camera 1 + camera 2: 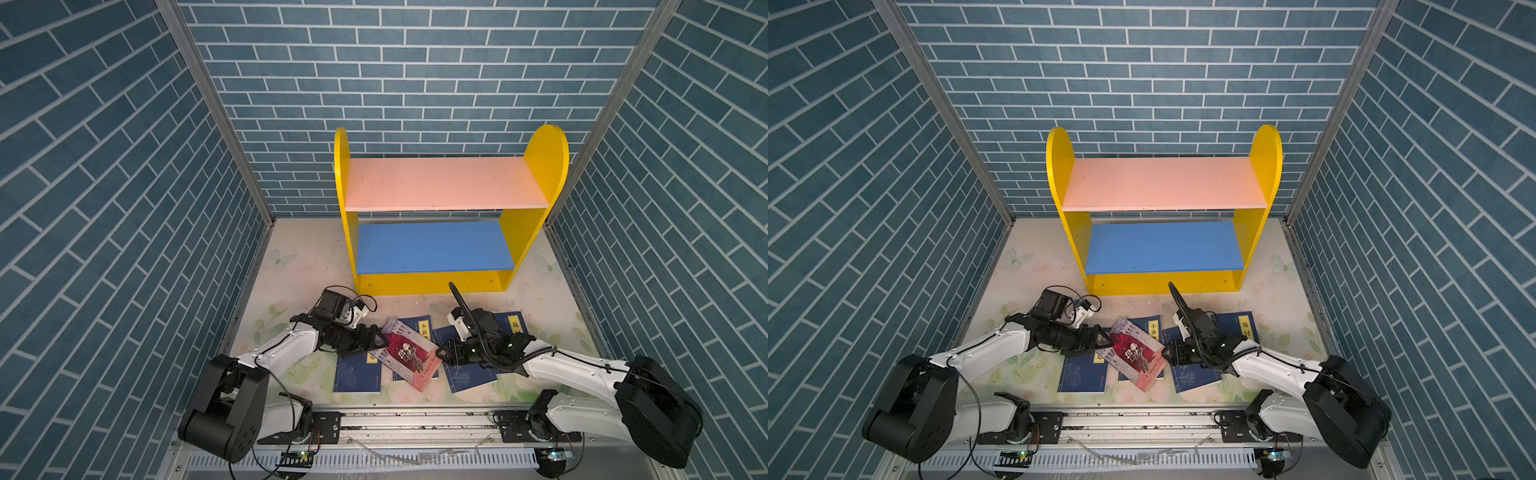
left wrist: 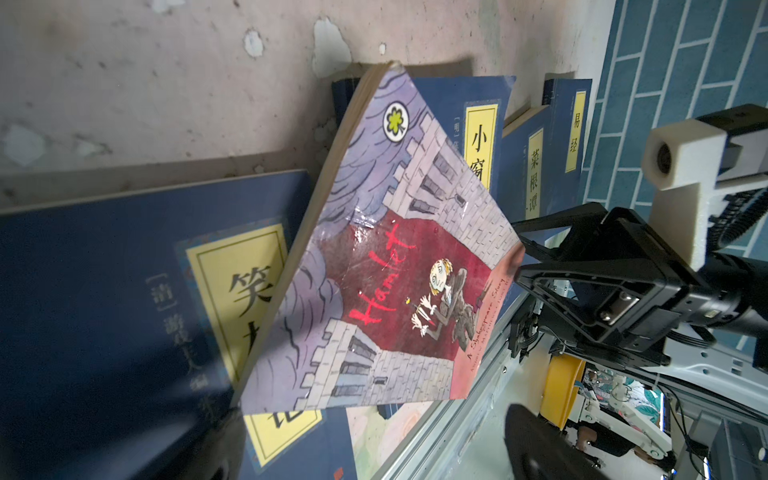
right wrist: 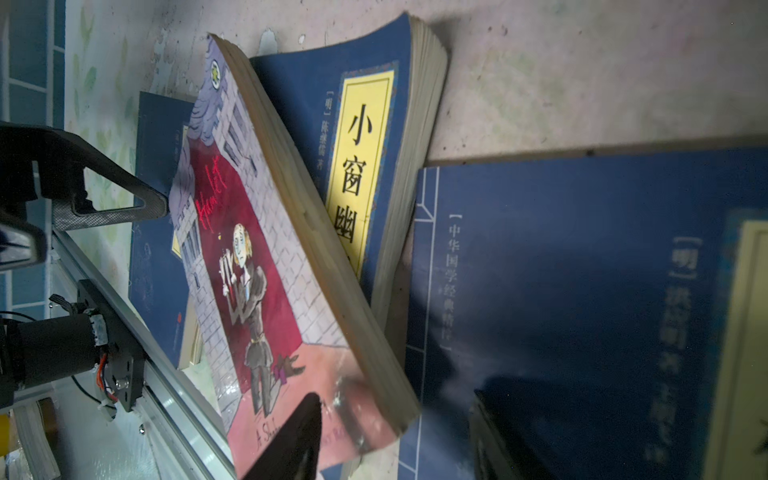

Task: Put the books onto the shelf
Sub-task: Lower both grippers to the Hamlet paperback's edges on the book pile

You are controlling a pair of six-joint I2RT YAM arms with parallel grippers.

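The shelf point(image 1: 545, 166) stands at the back with its pink board point(image 1: 440, 183) and blue board point(image 1: 432, 249) bare. The books lie in front of it: navy ones point(image 1: 357, 376) point(image 1: 419, 325) point(image 1: 468, 377) point(image 1: 514, 323) flat on the table. The grey-and-red book point(image 1: 409, 353) point(image 2: 395, 270) point(image 3: 257, 270) is tilted up over them. My right gripper point(image 1: 441, 354) point(image 3: 395, 449) is part open at that book's right corner, one finger on the cover. At the book's left edge my left gripper point(image 1: 384, 341) point(image 2: 378, 453) is open and holds nothing.
Blue brick walls point(image 1: 124, 208) close in the left, back and right. A metal rail point(image 1: 415, 419) runs along the table's front edge. Bare floral tabletop point(image 1: 299, 266) lies left of the shelf.
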